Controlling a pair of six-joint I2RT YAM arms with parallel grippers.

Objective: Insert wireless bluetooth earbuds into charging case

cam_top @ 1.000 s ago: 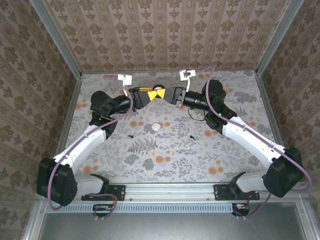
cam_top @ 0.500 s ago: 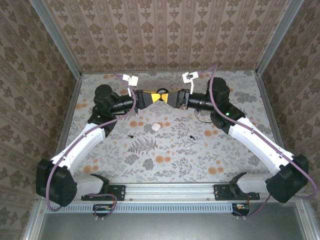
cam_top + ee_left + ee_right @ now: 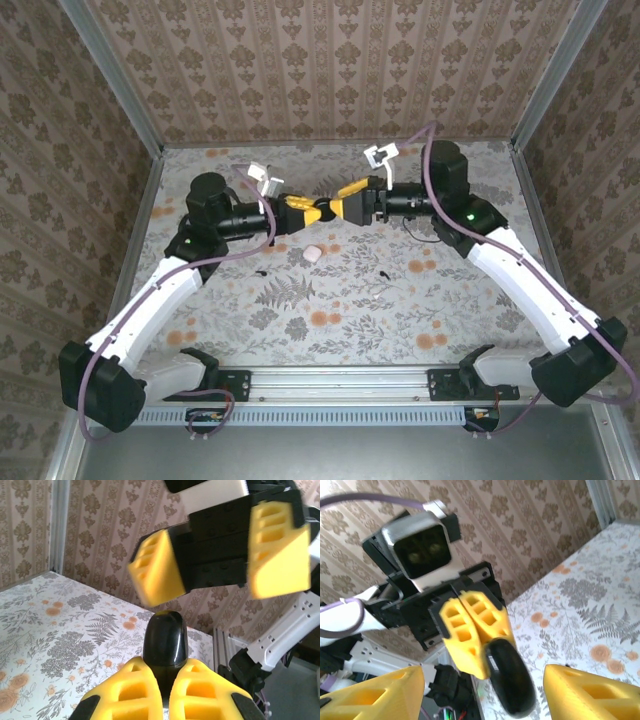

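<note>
Black and tiny, the left elongated earbud [image 3: 262, 271] lies on the flower-patterned table [image 3: 330, 330]. The right elongated earbud [image 3: 383, 272] lies well apart from it, equally near. Between them and a little farther rests a small whitish rounded thing. Farther again, raised above the table, both claws meet over the middle. The left gripper [image 3: 165, 675] is pressed together on a glossy black rounded piece [image 3: 165, 637]. The right gripper [image 3: 215, 572] stands spread, one yellow finger at each side of that piece, with a gap. The whitish thing lies nearer than both claws, apart from them.
</note>
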